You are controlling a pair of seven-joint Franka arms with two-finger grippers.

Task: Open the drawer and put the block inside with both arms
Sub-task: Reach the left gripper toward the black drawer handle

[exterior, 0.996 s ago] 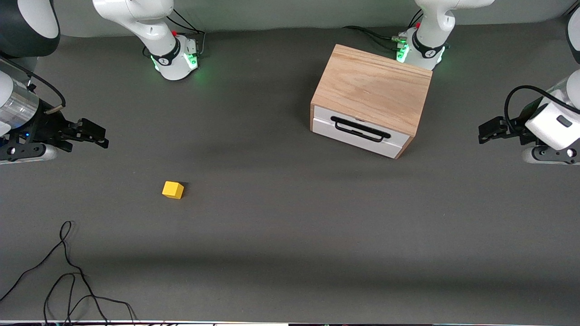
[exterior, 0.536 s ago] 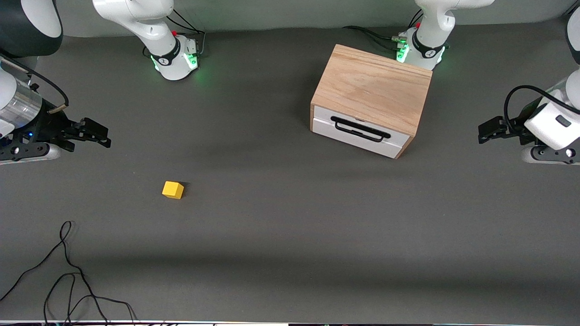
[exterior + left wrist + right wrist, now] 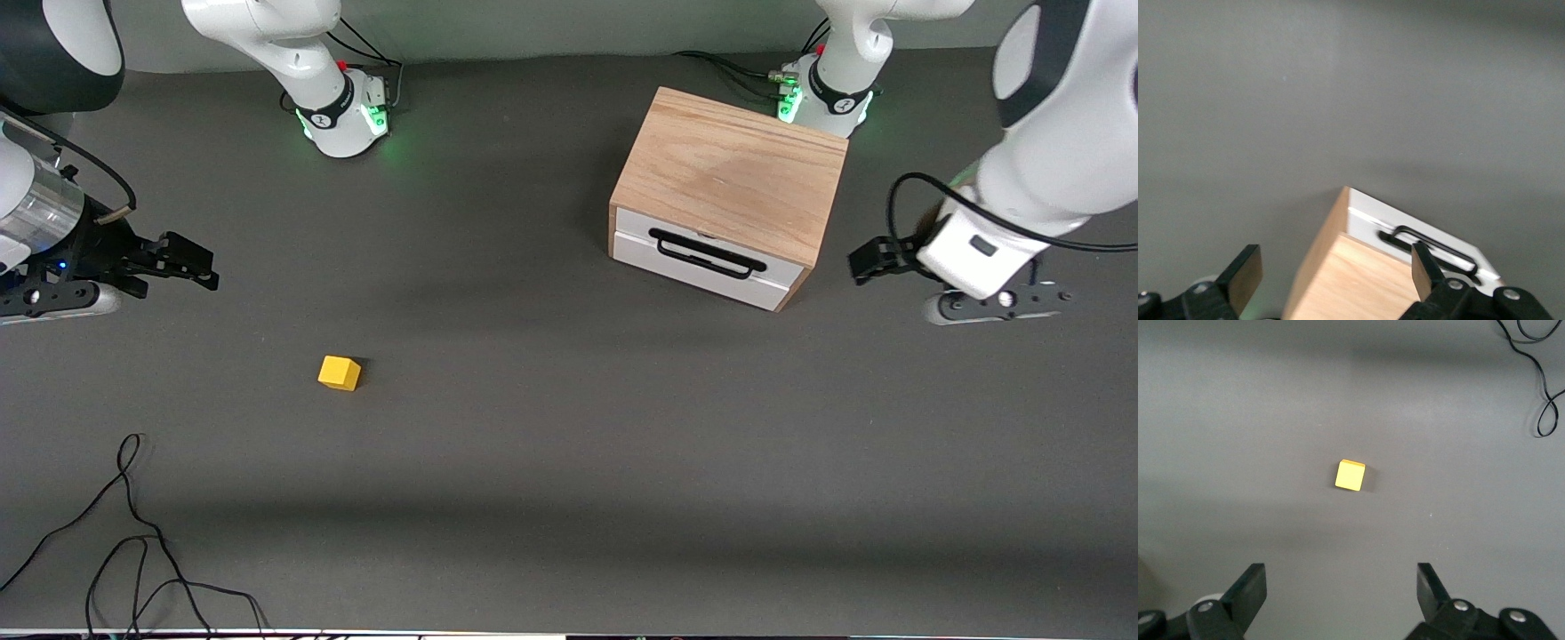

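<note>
The light oak cabinet (image 3: pixel 729 169) stands near the left arm's base, its white-fronted drawer (image 3: pixel 702 267) shut, with the black wire handle (image 3: pixel 707 253) across it. The yellow block (image 3: pixel 339 372) lies alone on the grey table, toward the right arm's end. My left gripper (image 3: pixel 867 260) hangs open over the table beside the cabinet, toward the left arm's end. In the left wrist view that gripper (image 3: pixel 1335 273) is empty, with the cabinet (image 3: pixel 1358 287) and handle (image 3: pixel 1431 243) below it. My right gripper (image 3: pixel 191 262) is open and empty; its wrist view shows the block (image 3: pixel 1350 475) ahead of its jaws (image 3: pixel 1341 590).
A loose black cable (image 3: pixel 133 533) lies curled on the table near the front camera at the right arm's end, also seen in the right wrist view (image 3: pixel 1538 373). The two green-lit arm bases (image 3: pixel 342 116) (image 3: pixel 822 98) stand along the table's back edge.
The left arm has swung in from the table's end toward the cabinet, bringing its gripper close beside it. The right gripper has barely shifted. Block and drawer have not moved.
</note>
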